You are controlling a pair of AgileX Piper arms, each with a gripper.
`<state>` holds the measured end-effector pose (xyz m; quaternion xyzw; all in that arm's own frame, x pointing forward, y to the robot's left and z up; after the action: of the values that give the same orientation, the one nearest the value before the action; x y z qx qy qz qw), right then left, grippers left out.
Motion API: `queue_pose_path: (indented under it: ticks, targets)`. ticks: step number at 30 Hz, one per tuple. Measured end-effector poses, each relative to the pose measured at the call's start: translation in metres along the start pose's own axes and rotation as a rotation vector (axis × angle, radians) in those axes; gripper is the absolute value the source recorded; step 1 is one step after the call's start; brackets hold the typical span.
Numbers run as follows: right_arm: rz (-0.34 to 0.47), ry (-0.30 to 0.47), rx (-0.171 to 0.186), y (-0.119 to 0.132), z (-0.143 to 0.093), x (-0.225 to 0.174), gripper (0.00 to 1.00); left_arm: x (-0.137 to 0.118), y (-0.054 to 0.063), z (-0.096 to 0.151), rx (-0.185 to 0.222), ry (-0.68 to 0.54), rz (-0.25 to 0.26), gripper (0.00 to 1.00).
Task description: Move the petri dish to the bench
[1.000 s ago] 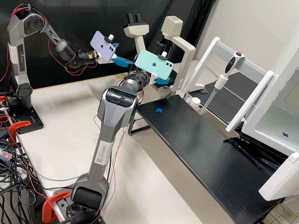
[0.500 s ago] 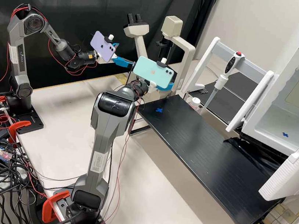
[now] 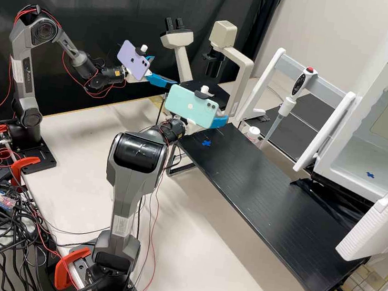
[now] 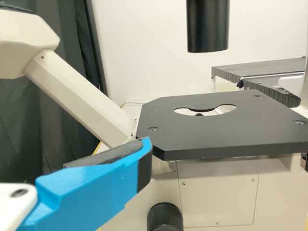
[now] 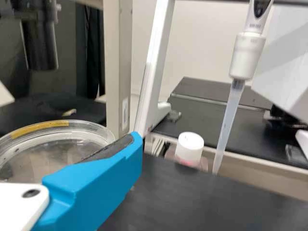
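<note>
Beside the microscope [image 3: 242, 82], the right gripper [image 3: 219, 121] clamps the clear petri dish [image 5: 45, 156]; the left gripper [image 3: 165, 70] has fingers apart.

High downward slant, wrist close-ups, microscope [image 3: 243, 73] shared

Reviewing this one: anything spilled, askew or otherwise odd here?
Nothing looks spilled or toppled. The one messy spot is the cables, heaped in a loose tangle at the high view's lower left.
</note>
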<state>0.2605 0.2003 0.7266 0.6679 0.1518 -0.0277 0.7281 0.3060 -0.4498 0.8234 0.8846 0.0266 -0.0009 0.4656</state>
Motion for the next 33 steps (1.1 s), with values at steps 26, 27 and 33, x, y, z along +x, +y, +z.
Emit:
queue_pose_path:
  ticks: [26, 27, 33]
  targets:
    - [0.023, -0.121, -0.002, -0.009, 0.051, -0.026, 0.00, 0.000, 0.000, 0.000, 0.000, 0.000, 0.000, 1.00]
    - [0.025, -0.125, -0.003, -0.011, 0.052, -0.025, 0.00, 0.000, 0.000, 0.000, 0.000, 0.000, 0.000, 1.00]
    - [0.035, -0.134, 0.002, -0.015, 0.055, -0.022, 0.00, 0.000, 0.000, 0.000, 0.000, 0.000, 0.000, 1.00]
